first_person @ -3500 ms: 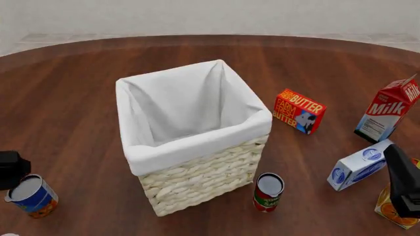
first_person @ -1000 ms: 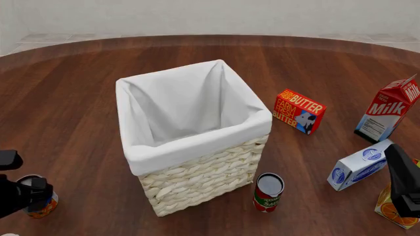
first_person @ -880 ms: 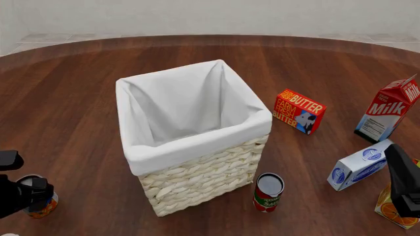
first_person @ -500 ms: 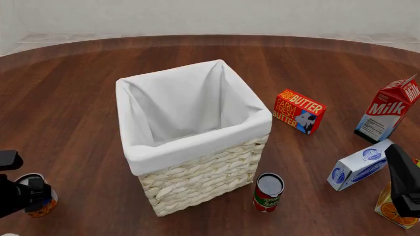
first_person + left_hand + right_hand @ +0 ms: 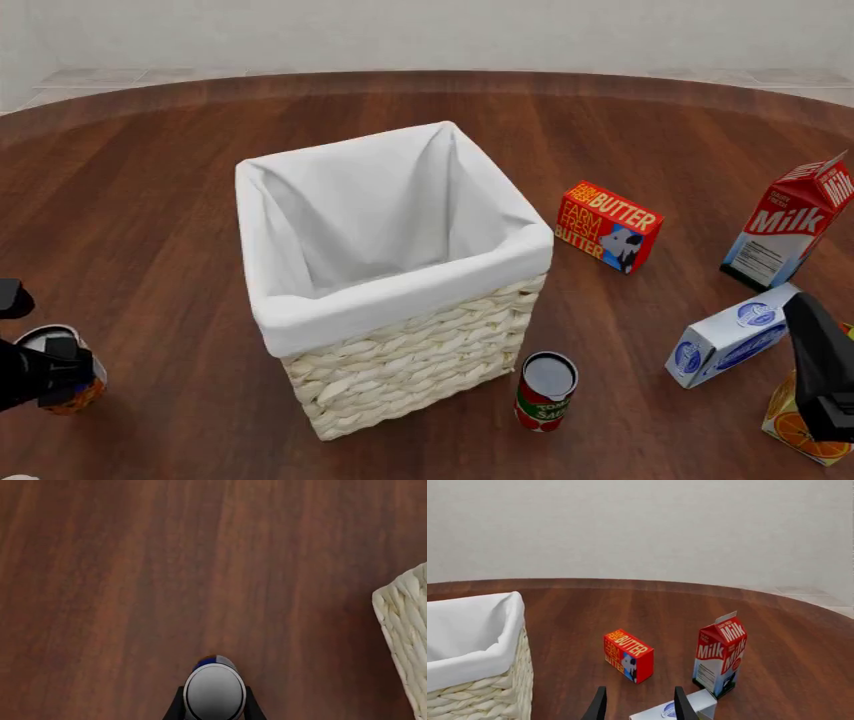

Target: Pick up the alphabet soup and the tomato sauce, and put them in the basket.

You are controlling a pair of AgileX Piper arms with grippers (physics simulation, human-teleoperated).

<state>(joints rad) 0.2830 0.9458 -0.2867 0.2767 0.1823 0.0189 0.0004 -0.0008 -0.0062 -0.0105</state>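
Left gripper (image 5: pixel 54 375) is clamped on the soup (image 5: pixel 60 362), one finger on each side of the can in the left wrist view, low at 8 o'clock from the basket (image 5: pixel 400 340) in the front view. I cannot tell whether the can rests on the table (image 5: pixel 160 200) or is just clear of it. Right gripper (image 5: pixel 637 705) hangs with its fingers apart and nothing between them, at the front view's 4 o'clock edge, above the blue-and-white carton (image 5: pixel 731 335).

Sauce (image 5: pixel 546 390) stands upright and untouched, just beside the basket's near corner at 5 o'clock.

Judged risks:
- The grip looks to sit high on a smooth round tin, so it could slip or twist out during a fast lift.
- The basket is tall; a low carry toward 2 o'clock would knock the can or fingers against the wicker wall or snag the liner (image 5: pixel 387 220).
- A release over the rim rather than the middle could tip the can outside.
- The right arm, reaching for the sauce, could shove the carton, or push the sauce against the wicker.
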